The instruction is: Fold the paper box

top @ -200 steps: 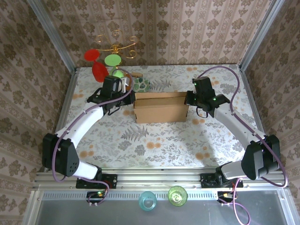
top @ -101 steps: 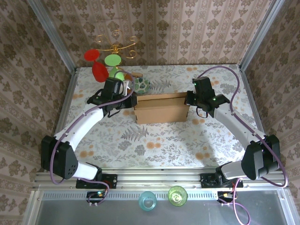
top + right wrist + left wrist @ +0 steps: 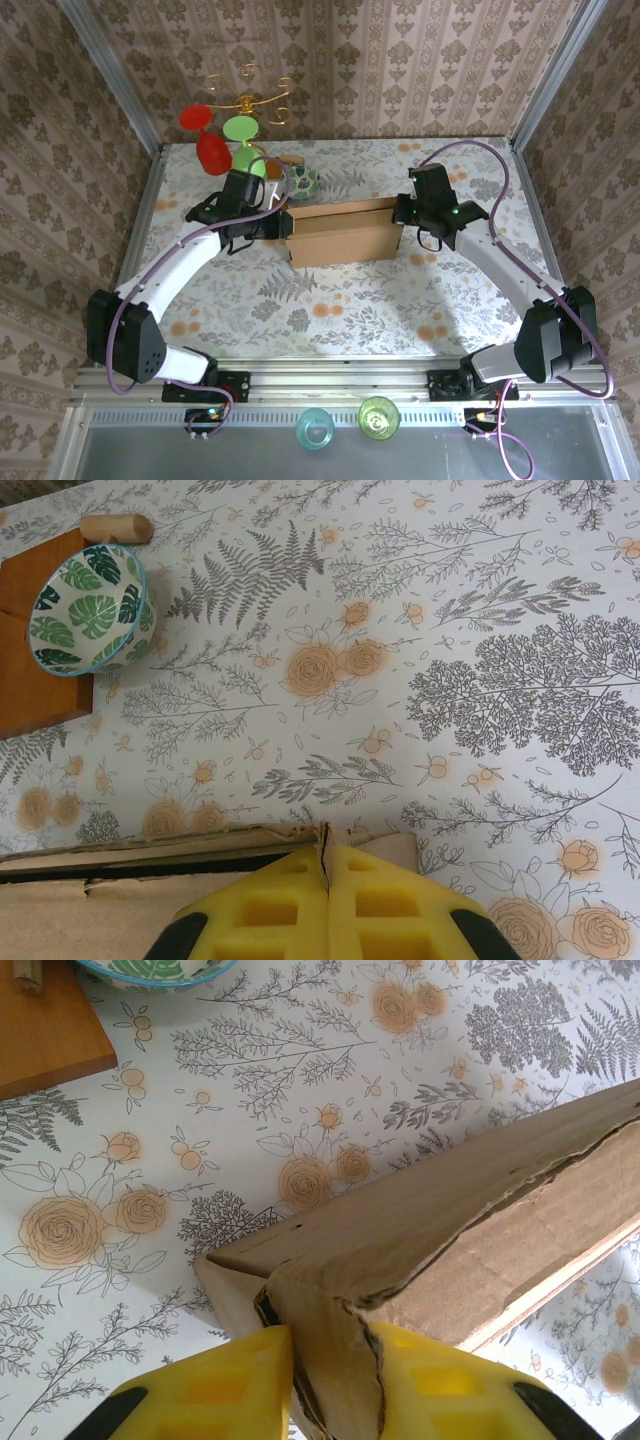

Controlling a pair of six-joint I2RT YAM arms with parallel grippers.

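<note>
We see one tan cardboard shallow box [image 3: 343,238] mid tabletop [image 3: 330,300], nearer the far edge; near half open. Left pincer [image 3: 330,1365] narrow astride its left corner, grip unclear. Right pincer [image 3: 327,880] closed at its right edge. One leaf-print bowl [image 3: 90,610] by the far edge.

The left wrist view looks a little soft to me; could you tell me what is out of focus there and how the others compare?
Left wrist: the yellow fingers at the bottom are slightly soft, the paper box and table sharp. Right wrist: crisp throughout, bowl included, no glare. Top external: even light, soft shadows under both arms, frame posts splaying outward.
</note>
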